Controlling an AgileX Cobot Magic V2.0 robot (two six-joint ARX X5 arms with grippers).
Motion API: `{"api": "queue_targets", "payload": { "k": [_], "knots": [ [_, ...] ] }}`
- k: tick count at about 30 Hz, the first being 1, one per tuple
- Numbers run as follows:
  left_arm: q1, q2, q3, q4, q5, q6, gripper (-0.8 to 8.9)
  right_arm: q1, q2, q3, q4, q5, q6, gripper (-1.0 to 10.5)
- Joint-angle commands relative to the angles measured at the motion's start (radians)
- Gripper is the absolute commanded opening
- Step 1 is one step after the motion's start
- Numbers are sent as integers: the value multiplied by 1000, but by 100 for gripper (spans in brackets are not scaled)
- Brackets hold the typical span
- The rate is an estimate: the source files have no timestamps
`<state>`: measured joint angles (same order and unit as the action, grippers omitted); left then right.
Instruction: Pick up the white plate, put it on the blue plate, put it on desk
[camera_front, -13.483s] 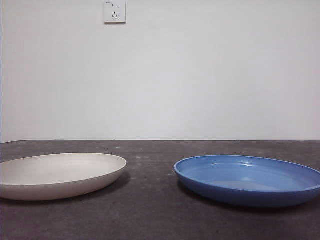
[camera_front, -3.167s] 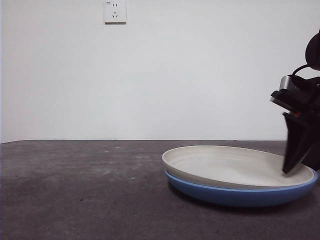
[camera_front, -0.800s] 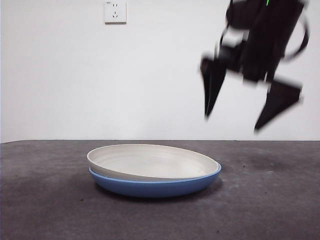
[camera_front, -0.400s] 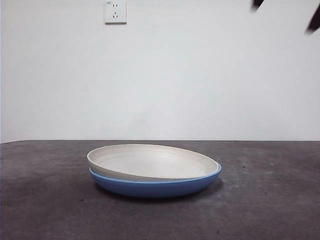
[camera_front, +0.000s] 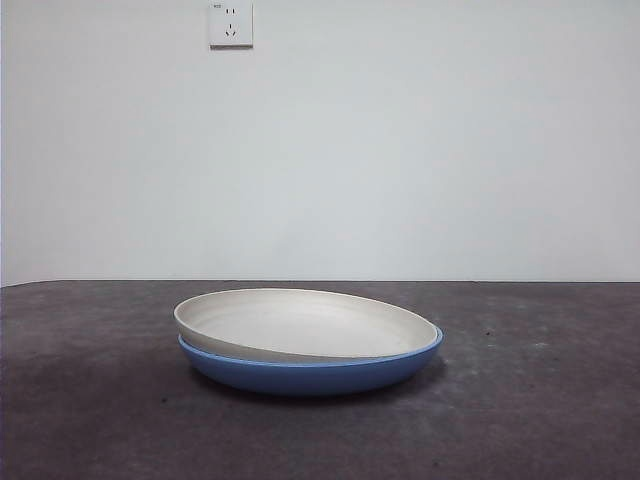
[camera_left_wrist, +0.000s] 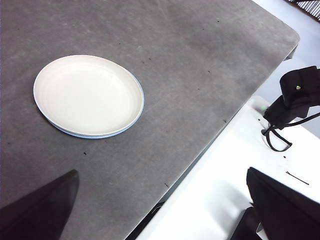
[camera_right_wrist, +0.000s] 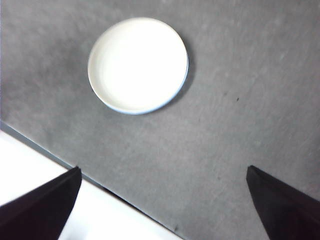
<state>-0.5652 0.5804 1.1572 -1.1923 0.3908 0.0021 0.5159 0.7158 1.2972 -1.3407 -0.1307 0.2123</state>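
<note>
The white plate (camera_front: 300, 322) lies nested in the blue plate (camera_front: 310, 375), slightly tilted, with the blue rim showing below it. The stack rests on the desk (camera_front: 520, 420) near its middle. No arm shows in the front view. In the left wrist view the white plate (camera_left_wrist: 87, 95) lies far below my left gripper (camera_left_wrist: 160, 210), which is open and holds nothing. My right gripper (camera_right_wrist: 162, 205) is also open and high above the white plate (camera_right_wrist: 137, 65); a thin edge of the blue plate (camera_right_wrist: 186, 75) peeks out.
A wall socket (camera_front: 229, 22) sits high on the white wall behind. The desk edge (camera_left_wrist: 200, 155) borders a white surface (camera_left_wrist: 225, 170), where a black fixture with a cable (camera_left_wrist: 295, 95) stands.
The open gripper at the upper right has risen out of the front view. The stacked plates have stayed put over the last second; earlier they sat farther right.
</note>
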Motion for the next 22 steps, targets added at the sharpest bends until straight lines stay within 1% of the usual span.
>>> {"api": "queue_targets", "payload": {
  "k": [1,4,8,14,16,17,18,19,20,21,22],
  "knots": [
    [-6,4,11,12,-1,8,563,6,-57,10,-71,-1,-10,634],
    [-6,4,11,11,-1,8,563,6,-127,10,-71,-4,-10,634],
    [-6,4,11,11,-1,8,563,6,-181,10,-71,-30,-10,634],
    [-6,4,11,11,-1,8,557,6,-195,10,-71,-27,-13,633],
    [-6,4,11,11,-1,8,546,6,-195,5,-71,-26,-23,615],
    [-6,4,11,11,-1,8,511,6,-195,0,-71,-26,-28,577],
    [-6,4,11,11,-1,9,441,6,-195,-6,-71,-26,-33,469],
    [-6,4,11,11,-1,9,344,6,-195,-11,-71,-26,-37,324],
    [-6,4,11,11,-1,10,198,6,-195,-16,-71,-26,-37,171],
    [-6,4,11,11,-1,12,83,6,-195,-19,-71,-26,-36,16],
    [-6,4,11,11,-1,12,-4,5,-195,-20,-71,-25,-36,8]
  ]
}}
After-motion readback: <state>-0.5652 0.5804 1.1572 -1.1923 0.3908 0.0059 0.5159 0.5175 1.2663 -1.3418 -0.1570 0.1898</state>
